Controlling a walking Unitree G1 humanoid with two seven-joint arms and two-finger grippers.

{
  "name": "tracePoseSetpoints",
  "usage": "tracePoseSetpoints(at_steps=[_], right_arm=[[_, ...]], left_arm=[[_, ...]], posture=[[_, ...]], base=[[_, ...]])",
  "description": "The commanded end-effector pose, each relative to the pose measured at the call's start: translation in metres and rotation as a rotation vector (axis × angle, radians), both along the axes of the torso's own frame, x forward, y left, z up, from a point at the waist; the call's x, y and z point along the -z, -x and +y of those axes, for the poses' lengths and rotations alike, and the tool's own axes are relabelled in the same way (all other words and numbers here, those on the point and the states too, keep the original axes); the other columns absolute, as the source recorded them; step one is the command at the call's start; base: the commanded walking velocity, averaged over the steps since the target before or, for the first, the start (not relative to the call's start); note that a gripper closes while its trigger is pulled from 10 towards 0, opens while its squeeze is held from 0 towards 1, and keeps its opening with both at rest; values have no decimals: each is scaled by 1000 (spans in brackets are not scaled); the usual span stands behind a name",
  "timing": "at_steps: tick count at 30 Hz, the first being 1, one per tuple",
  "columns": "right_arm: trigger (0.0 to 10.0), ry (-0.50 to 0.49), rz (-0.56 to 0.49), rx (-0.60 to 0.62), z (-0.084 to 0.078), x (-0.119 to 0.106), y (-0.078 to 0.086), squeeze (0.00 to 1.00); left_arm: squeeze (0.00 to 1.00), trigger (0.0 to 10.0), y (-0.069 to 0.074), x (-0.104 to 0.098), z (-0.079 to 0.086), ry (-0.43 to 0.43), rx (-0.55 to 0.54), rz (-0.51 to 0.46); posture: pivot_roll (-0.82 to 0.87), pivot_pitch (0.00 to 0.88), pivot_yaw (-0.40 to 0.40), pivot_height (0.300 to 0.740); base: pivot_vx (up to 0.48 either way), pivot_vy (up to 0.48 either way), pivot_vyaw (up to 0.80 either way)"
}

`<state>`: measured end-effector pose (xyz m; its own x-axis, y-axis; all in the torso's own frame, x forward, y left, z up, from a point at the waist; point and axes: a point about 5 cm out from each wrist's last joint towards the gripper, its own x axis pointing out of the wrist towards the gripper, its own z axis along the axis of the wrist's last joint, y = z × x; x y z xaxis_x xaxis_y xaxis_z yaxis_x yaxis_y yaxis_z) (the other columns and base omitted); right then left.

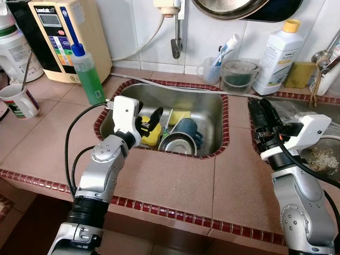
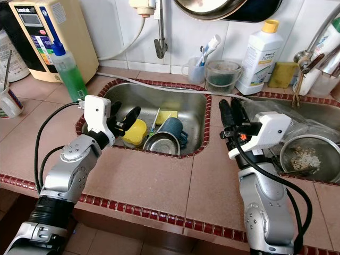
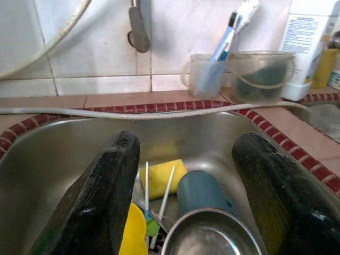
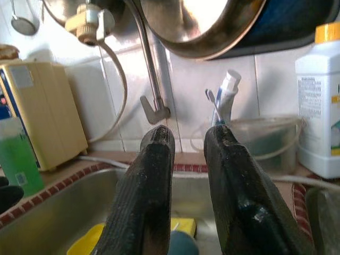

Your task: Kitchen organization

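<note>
- The sink is the landmark here: a steel basin set into the brown-tiled worktop, and all the washing-up to be sorted lies in it.
- In the sink sit a yellow cup, a steel bowl, a blue mug lying on its side, a yellow sponge toward the far wall, and two thin white sticks running from the near side toward the back.
- The left hand hangs over the sink's left rim, fingers spread wide and pointing in across the basin. The yellow cup is down below its fingers, seemingly not gripped; the bowl and mug lie a little farther in, toward the sink's middle.
- The right hand is raised over the strip of worktop on the sink's right side, fingers narrow with a slim gap, holding nothing, aimed toward the back wall rather than down into the basin.
- My judgement: the left hand is the nearer one, and the cup lies below its reach, so tipping the hand down and lowering it should bring the fingers round it.
- The mug's long axis looks to run roughly front-to-back in the sink, open end hard to make out.
</note>
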<state>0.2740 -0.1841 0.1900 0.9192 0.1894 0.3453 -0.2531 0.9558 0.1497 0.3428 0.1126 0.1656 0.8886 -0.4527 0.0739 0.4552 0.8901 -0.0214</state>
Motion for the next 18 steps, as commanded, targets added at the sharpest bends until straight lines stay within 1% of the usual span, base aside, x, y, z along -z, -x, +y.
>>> tracePoseSetpoints(at_steps=[1, 2, 5, 6, 9, 11, 15, 18], right_arm=[[10000, -1, 45, 14, -1, 8, 0, 0], [10000, 9, 104, 54, -2, 20, 2, 0], [10000, 21, 138, 85, -3, 28, 3, 0], [10000, 25, 150, 100, -2, 32, 5, 0], [10000, 34, 154, 149, -3, 35, 10, 0], [10000, 69, 137, 169, 0, 35, 13, 0], [10000, 96, 121, 179, 4, 34, 17, 0], [10000, 141, 107, 175, 7, 34, 19, 0]], left_arm=[[0, 10000, 2, 1, 1, -22, 4, -7], [0, 10000, 2, 4, 1, -32, 2, -1], [0, 10000, 2, 6, 2, -39, -2, 1], [0, 10000, 4, 7, 4, -43, -8, -4], [0, 10000, 9, 10, 7, -36, -14, -13], [0, 10000, 14, 10, 6, -27, -9, -38], [0, 10000, 19, 11, 5, -22, -3, -45], [0, 10000, 24, 14, 5, -28, 13, -61]], posture=[[-275, 17, 72, 740], [-275, 22, 74, 740], [-276, 25, 75, 740], [-277, 24, 78, 740], [-277, 24, 77, 740], [-276, 23, 76, 740], [-275, 30, 76, 740], [-275, 29, 75, 740]], base=[[0, 0, 0], [0, 0, 0], [0, 0, 0], [0, 0, 0], [0, 0, 0], [0, 0, 0], [0, 0, 0], [0, 0, 0]])
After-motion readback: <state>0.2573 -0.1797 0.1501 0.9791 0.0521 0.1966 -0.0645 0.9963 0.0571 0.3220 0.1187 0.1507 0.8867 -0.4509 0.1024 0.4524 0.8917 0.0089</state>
